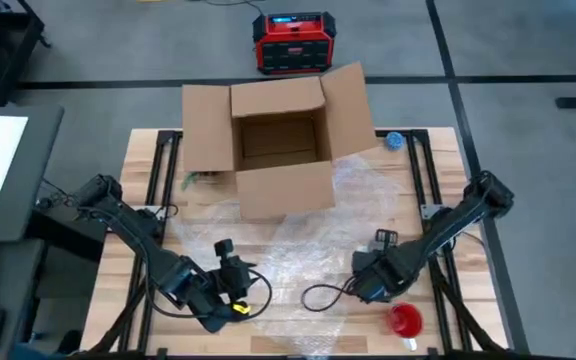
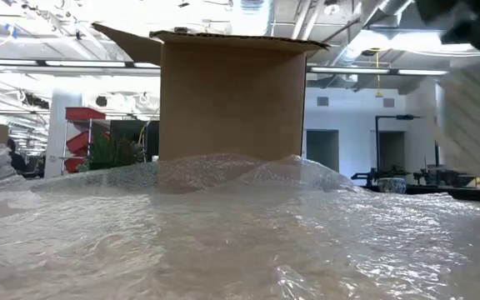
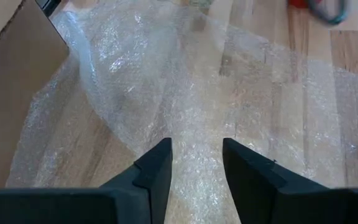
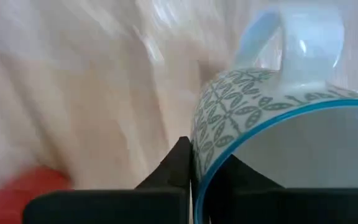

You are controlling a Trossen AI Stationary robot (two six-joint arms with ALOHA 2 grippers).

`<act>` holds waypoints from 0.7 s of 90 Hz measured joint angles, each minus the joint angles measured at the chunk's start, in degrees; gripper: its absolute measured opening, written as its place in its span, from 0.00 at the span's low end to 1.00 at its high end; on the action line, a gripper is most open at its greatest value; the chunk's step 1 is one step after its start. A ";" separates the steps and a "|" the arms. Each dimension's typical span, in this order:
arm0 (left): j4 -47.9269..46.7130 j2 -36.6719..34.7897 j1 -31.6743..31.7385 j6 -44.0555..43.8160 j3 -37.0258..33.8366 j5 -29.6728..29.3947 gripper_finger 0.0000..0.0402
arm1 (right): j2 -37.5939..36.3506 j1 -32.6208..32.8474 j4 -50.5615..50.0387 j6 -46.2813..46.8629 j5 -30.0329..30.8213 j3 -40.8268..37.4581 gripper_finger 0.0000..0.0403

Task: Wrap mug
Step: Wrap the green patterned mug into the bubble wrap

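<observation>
Right gripper (image 4: 194, 163): clamped on the mug (image 4: 272, 118) rim, beside the bubble wrap (image 1: 298, 250).
Left gripper (image 3: 196, 163): held open over the bubble wrap.

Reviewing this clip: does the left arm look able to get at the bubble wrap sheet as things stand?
Probably yes. The left tool is open, directly over the bubble wrap, with nothing between them; the cardboard box sits off to one side.

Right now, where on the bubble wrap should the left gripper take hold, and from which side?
Grip the bubble wrap at its near edge, by the table's front, coming in low and forward. The left gripper is open and already above the flat wrap there. The right gripper is shut on the mug, pinching its rim.
</observation>
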 joint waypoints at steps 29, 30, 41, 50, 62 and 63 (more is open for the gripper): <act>-0.03 0.00 0.00 -0.41 0.00 -1.20 0.31 | 17.18 -6.79 8.23 -18.91 0.10 17.61 0.01; -0.03 0.00 0.00 -0.46 0.00 -1.20 0.31 | 17.77 -7.01 7.98 -19.25 0.10 18.16 0.01; -0.10 0.00 -0.21 -0.68 0.00 -1.20 0.31 | 22.73 -8.97 5.65 -22.44 0.10 22.12 0.02; -0.12 0.00 -0.52 -0.70 0.00 -1.18 0.31 | 24.35 -10.18 4.14 -24.19 0.12 22.42 0.02; -0.22 0.00 -0.98 -0.73 0.00 -1.18 0.31 | 24.92 -10.86 3.63 -26.46 -0.04 22.28 0.03; -0.23 0.00 -0.99 -0.73 0.00 -1.18 0.31 | 24.92 -10.86 3.59 -26.68 -0.07 22.28 0.04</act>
